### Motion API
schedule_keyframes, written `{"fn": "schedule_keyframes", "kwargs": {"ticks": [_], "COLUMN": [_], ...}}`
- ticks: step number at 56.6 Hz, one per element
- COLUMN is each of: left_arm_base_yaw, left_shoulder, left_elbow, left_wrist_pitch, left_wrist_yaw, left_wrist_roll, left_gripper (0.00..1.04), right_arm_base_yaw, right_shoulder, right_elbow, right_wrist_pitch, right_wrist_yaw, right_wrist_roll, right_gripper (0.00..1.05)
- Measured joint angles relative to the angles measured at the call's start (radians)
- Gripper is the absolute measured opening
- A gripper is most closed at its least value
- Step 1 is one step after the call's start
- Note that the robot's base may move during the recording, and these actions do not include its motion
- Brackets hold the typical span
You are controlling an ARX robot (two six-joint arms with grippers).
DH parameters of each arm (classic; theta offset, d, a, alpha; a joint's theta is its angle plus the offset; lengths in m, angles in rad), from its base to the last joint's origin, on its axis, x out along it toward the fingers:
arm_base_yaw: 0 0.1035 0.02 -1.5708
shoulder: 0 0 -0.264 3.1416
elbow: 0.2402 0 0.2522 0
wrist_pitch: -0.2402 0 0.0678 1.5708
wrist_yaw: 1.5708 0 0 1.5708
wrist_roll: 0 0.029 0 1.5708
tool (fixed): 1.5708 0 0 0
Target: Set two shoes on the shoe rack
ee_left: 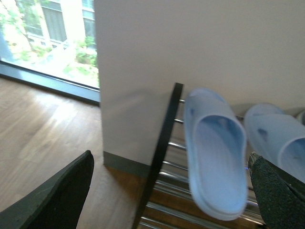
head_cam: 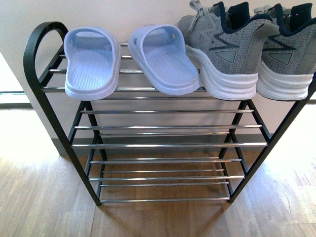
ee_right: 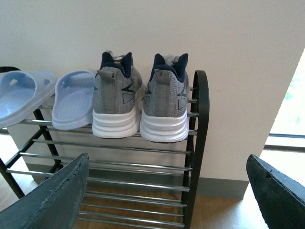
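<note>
Two grey knit sneakers (head_cam: 224, 52) (head_cam: 286, 54) stand side by side on the right of the shoe rack's (head_cam: 163, 144) top tier. Two pale blue slide sandals (head_cam: 91, 61) (head_cam: 165, 59) lie to their left on the same tier. Neither gripper shows in the front view. My left gripper (ee_left: 170, 157) is open and empty, held in front of the rack's left end, near the outer sandal (ee_left: 217, 152). My right gripper (ee_right: 167, 160) is open and empty too, facing the rack's right end below the sneakers (ee_right: 116, 102) (ee_right: 167, 105).
The rack stands against a pale wall (head_cam: 128, 12) on a wooden floor (head_cam: 44, 197). Its lower chrome tiers (head_cam: 168, 170) hold nothing. A window (ee_left: 47, 38) reaches the floor left of the wall, and another bright opening (ee_right: 290, 119) lies to the right.
</note>
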Motion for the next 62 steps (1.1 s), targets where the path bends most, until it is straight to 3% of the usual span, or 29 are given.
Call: {"fn": "schedule_keyframes", "kwargs": {"ticks": [10,14,19,25,39,55,59,62], "left_arm_base_yaw": [0.014,0.059,0.106,0.181,0.277,0.355,0.426,0.457], "left_shoulder": [-0.087,-0.111,-0.165,-0.25,-0.379,-0.52,-0.56,-0.591], "left_elbow": [-0.075,-0.164,-0.248,-0.332,-0.43,-0.497,-0.511,-0.52], "left_wrist_pitch": [0.042,0.256,0.365,0.373,0.341,0.267,0.239,0.217], "left_wrist_yaw": [0.018,0.19,0.283,0.345,0.444,0.52,0.612,0.615], "left_wrist_roll": [-0.039,0.104,0.237,0.322,0.351,0.358,0.359,0.359], "left_gripper": [0.95,0.82,0.67,0.44,0.01,0.01,0.01,0.01], "right_arm_base_yaw": [0.0,0.0,0.0,0.0,0.0,0.0,0.0,0.0], "right_shoulder": [0.0,0.0,0.0,0.0,0.0,0.0,0.0,0.0], "right_elbow": [0.0,0.0,0.0,0.0,0.0,0.0,0.0,0.0], "right_wrist_pitch": [0.0,0.0,0.0,0.0,0.0,0.0,0.0,0.0], "right_wrist_yaw": [-0.001,-0.001,-0.002,-0.002,-0.002,-0.002,-0.002,-0.001], "right_wrist_roll": [0.0,0.0,0.0,0.0,0.0,0.0,0.0,0.0], "right_gripper": [0.96,0.96,0.96,0.96,0.96,0.96,0.96,0.96]}}
